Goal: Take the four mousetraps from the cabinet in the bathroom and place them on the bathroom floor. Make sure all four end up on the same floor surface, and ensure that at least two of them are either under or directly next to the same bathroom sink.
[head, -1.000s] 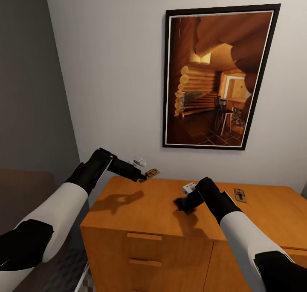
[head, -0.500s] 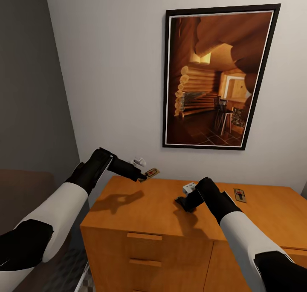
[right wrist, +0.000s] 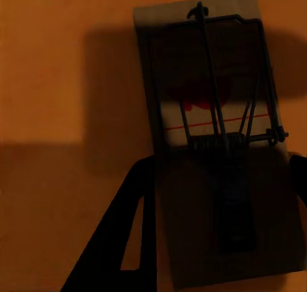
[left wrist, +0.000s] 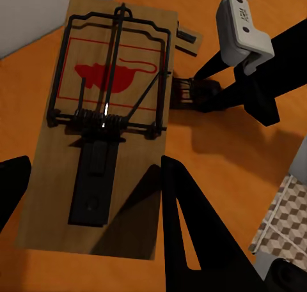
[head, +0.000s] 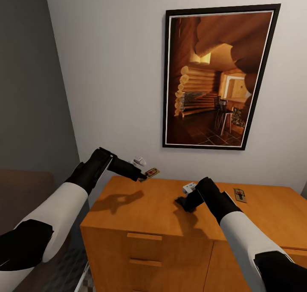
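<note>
A: Where's the left gripper (head: 143,177)?

B: Raised above the back left corner of the orange-brown cabinet (head: 140,215), pinching a mousetrap (head: 152,172) by one end. In the left wrist view its fingers (left wrist: 192,228) close on either side of that held mousetrap (left wrist: 105,126), a tan board with a dark spring bar and a red mouse print, clear of the cabinet top below.

A: And the right gripper (head: 181,203)?

B: Low over the middle of the cabinet top. The right wrist view has a second mousetrap (right wrist: 220,132) in heavy shadow between its fingers (right wrist: 128,234), which sit along both long edges of the board. Whether they press it or just flank it, I cannot tell.

A: Any other traps?

B: A third mousetrap (head: 240,195) lies flat on the top near the back wall, to the right of the right arm.

A: What else?

B: A framed picture (head: 219,76) of a log interior hangs above the cabinet, and patterned floor tiles (left wrist: 281,215) show past the cabinet edge.
</note>
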